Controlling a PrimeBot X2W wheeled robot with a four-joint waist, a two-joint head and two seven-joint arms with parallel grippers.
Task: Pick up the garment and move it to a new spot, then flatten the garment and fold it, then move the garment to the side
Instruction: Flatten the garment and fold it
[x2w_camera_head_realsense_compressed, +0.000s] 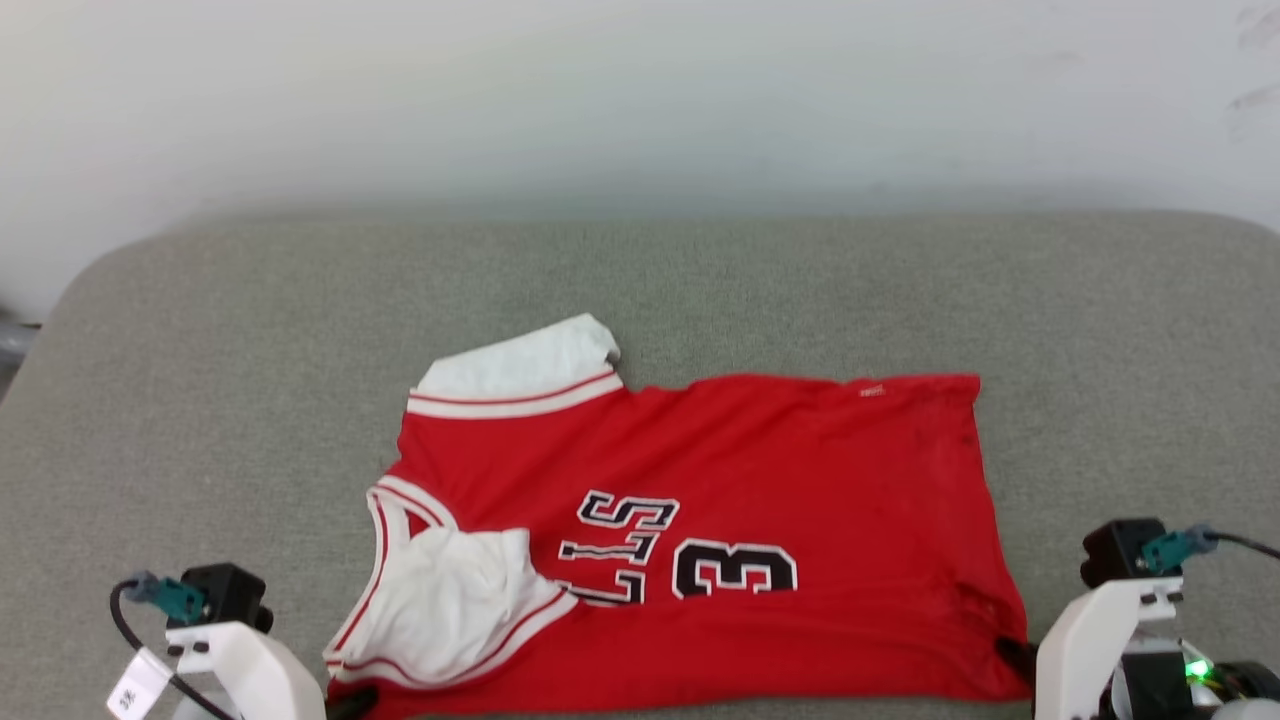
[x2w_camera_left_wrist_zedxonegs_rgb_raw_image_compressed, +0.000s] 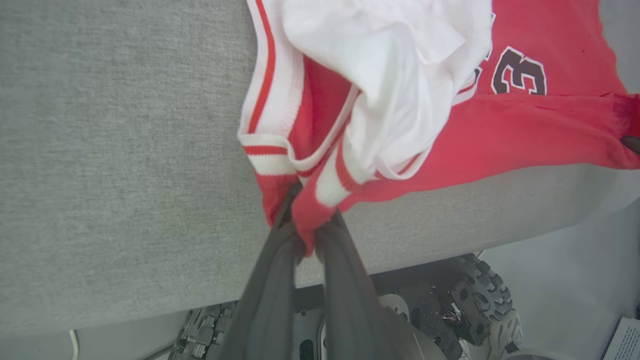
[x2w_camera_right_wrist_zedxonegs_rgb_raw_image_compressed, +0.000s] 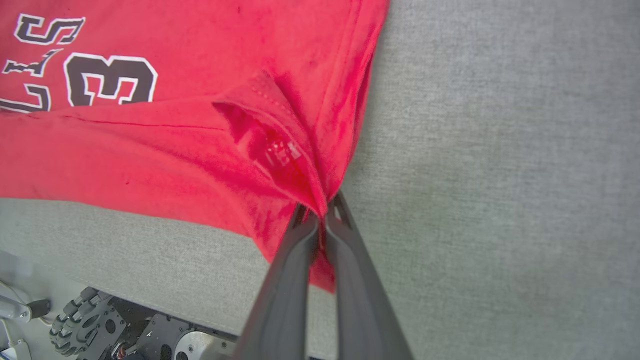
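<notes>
1. While both of my pairs of jaws are clamped tight on it, the garment (x2w_camera_head_realsense_compressed: 760, 470) lies spread on the grey worktop (x2w_camera_head_realsense_compressed: 200, 400). The letters and number face up, and its near edge lies a little back from the worktop's front edge.
2. Left gripper (x2w_camera_left_wrist_zedxonegs_rgb_raw_image_compressed: 306, 235): jaws closed on a bunched bit of striped trim at the near shoulder corner. Right gripper (x2w_camera_right_wrist_zedxonegs_rgb_raw_image_compressed: 320, 212): jaws closed on the near hem corner, with the cloth puckered into the pinch.
3. What worries me is that each grip is only a small pinch. A brisk or uneven pull could pop a corner free, and then the garment would skew or slump off the front edge.
4. The white lining (x2w_camera_head_realsense_compressed: 450, 600) is bulging out of the neck hole (messy heap, honestly). If I fold without smoothing it, I reckon that lump gets trapped inside. The far shoulder strap (x2w_camera_head_realsense_compressed: 520, 375) is flipped white side up too.
5. Head count: one garment, two grippers, one worktop, one big "3" (x2w_camera_head_realsense_compressed: 735, 570).
</notes>
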